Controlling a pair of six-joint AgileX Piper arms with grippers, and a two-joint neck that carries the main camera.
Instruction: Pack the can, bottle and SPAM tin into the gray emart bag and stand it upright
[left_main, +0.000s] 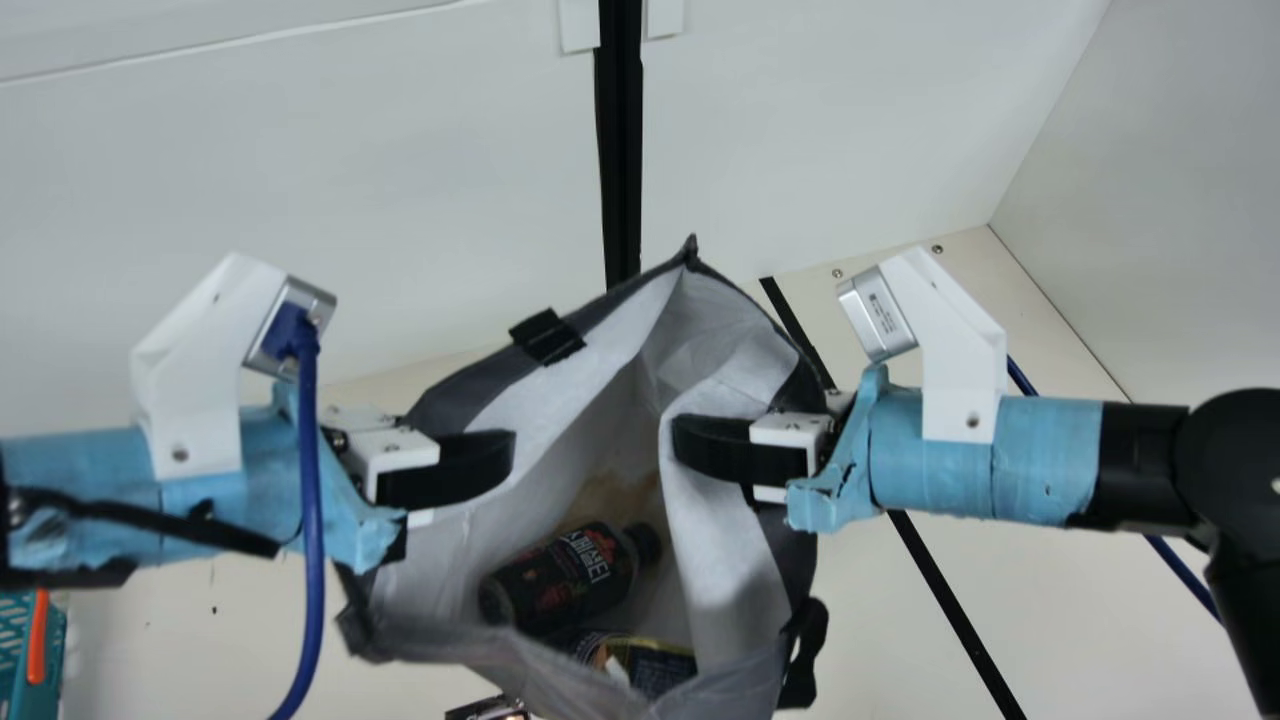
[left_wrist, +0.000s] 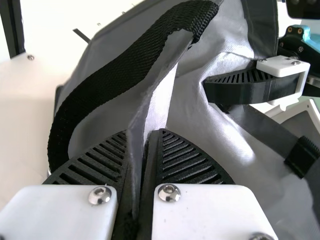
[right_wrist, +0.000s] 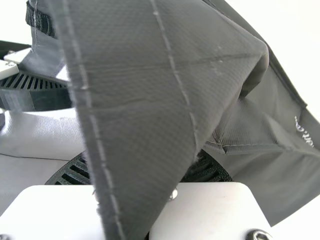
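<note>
Cream table (left_main: 1080, 640): one bag (left_main: 725, 540), two containers (left_main: 570, 575) inside; left claw (left_main: 495, 455), right claw (left_main: 690, 447) pinching bag.

Smooth white wall panels (left_main: 330, 190) stand at the far side, divided by an upright black strip (left_main: 621, 150). A plain pale gray side wall (left_main: 1160, 210) rises at the right. Below lies a flat cream surface (left_main: 1080, 640), crossed at the right by a slanting black line (left_main: 948, 600), with small round metal screws (left_main: 937, 249) near its far right corner.
</note>
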